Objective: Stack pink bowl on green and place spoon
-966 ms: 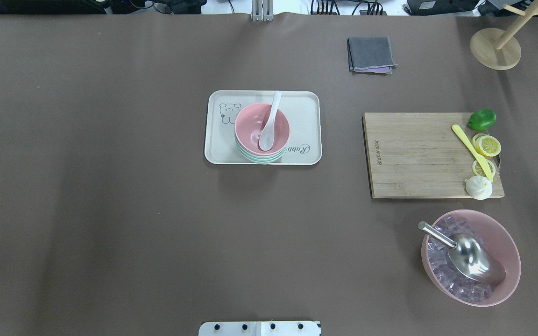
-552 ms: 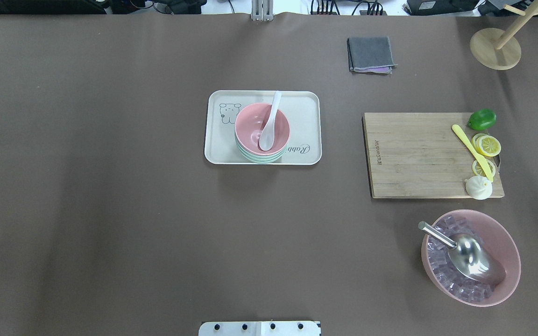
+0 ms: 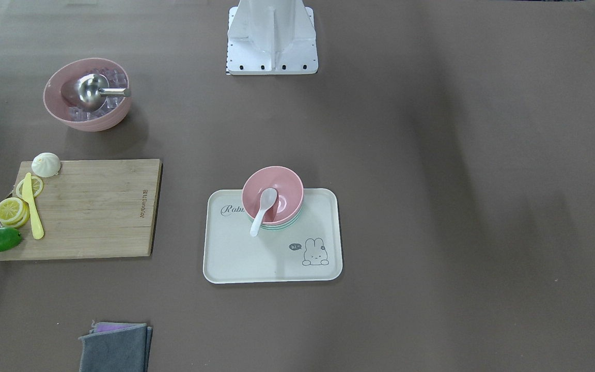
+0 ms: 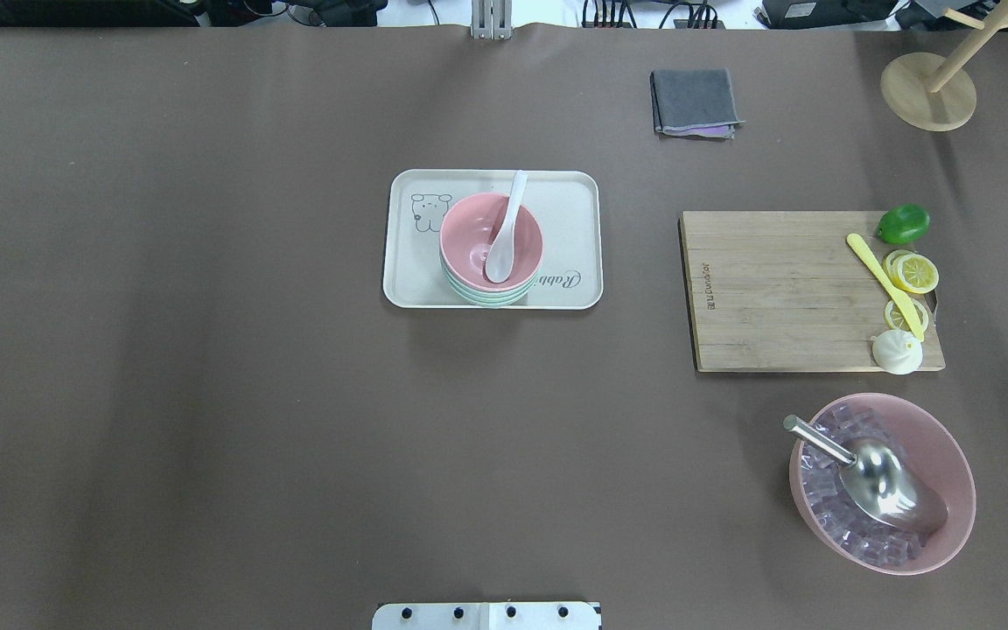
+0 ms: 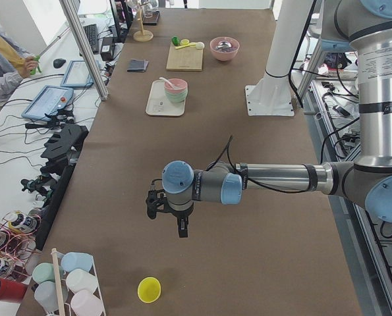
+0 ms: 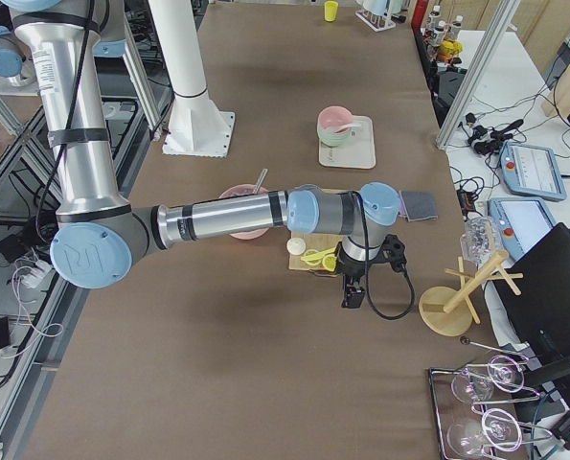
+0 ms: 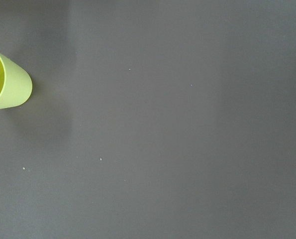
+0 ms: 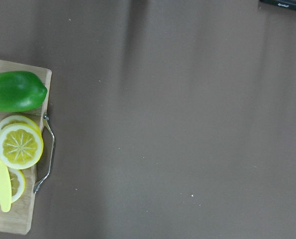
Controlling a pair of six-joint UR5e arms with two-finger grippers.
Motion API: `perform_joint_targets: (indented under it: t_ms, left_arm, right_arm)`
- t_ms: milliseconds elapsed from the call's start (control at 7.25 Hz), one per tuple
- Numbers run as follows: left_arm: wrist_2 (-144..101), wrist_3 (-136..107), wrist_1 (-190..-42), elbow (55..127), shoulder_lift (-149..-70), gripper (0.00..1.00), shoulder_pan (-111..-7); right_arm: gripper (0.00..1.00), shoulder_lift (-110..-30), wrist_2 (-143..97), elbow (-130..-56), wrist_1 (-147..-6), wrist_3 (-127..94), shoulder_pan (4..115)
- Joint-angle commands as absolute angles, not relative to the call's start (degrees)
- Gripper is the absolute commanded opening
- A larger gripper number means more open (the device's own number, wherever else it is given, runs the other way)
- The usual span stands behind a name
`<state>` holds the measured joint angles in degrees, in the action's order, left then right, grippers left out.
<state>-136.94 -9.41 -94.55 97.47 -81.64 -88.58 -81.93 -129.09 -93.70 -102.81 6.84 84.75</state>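
Note:
The pink bowl [image 4: 469,229] sits nested on the green bowl [image 4: 479,298] on the cream tray [image 4: 570,210] at the table's middle. The white spoon [image 4: 507,226] lies in the pink bowl, its handle over the far rim. The stack also shows in the front-facing view [image 3: 283,187]. Neither gripper is near it. My left gripper [image 5: 172,224] hangs over bare table far to the left and shows only in the exterior left view. My right gripper [image 6: 352,292] hangs past the cutting board and shows only in the exterior right view. I cannot tell whether either is open or shut.
A wooden cutting board [image 4: 775,289] with lemon slices, a yellow knife, a lime and a bun lies at the right. A large pink bowl [image 4: 950,437] of ice with a metal scoop stands near it. A grey cloth [image 4: 695,101] and a wooden stand [image 4: 928,92] are at the back. A yellow cup [image 7: 8,82] lies by the left gripper.

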Motion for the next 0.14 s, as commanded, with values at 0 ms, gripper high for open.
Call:
perform_joint_targets:
  t_ms: [0]
  left_arm:
    - [-137.0,-9.4,-95.0,97.2,-81.3,0.98,-89.0]
  right_arm:
    - [1.0,-82.4,-129.4,-94.1,-102.8,6.9,84.9]
